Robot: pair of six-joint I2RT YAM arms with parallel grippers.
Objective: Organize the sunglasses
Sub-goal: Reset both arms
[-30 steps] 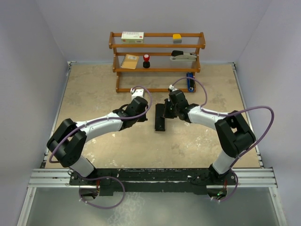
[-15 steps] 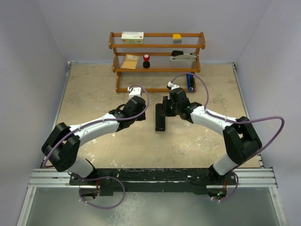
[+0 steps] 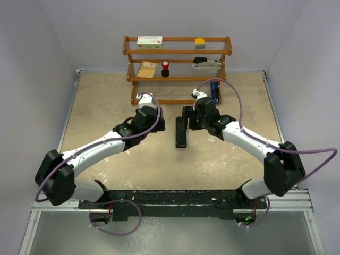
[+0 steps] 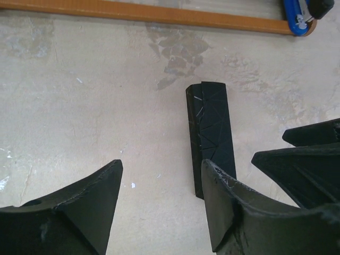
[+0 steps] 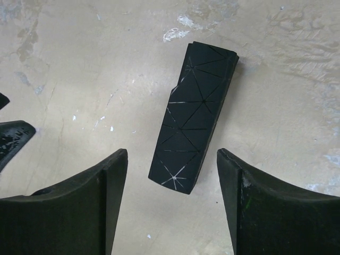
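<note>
The sunglasses are out of view. A black oblong case point(image 3: 181, 132) with thin triangle lines lies shut on the tan table, between the two arms. My left gripper point(image 3: 155, 118) hovers just left of the case point(image 4: 212, 127); in its wrist view the left gripper point(image 4: 162, 164) is open over bare table. My right gripper point(image 3: 190, 119) is at the case's far end. The right wrist view shows the right gripper point(image 5: 172, 154) open, its fingers either side of the case point(image 5: 199, 117) end and apart from it.
A wooden shelf point(image 3: 178, 52) stands at the back with a white box point(image 3: 150, 41), a yellow item point(image 3: 200, 41), a brown packet point(image 3: 147, 69) and a small red and black object point(image 3: 165, 68). A blue object point(image 3: 214, 93) leans at its right foot.
Both grippers have opened. Both arms have risen, and the left arm has stretched out.
</note>
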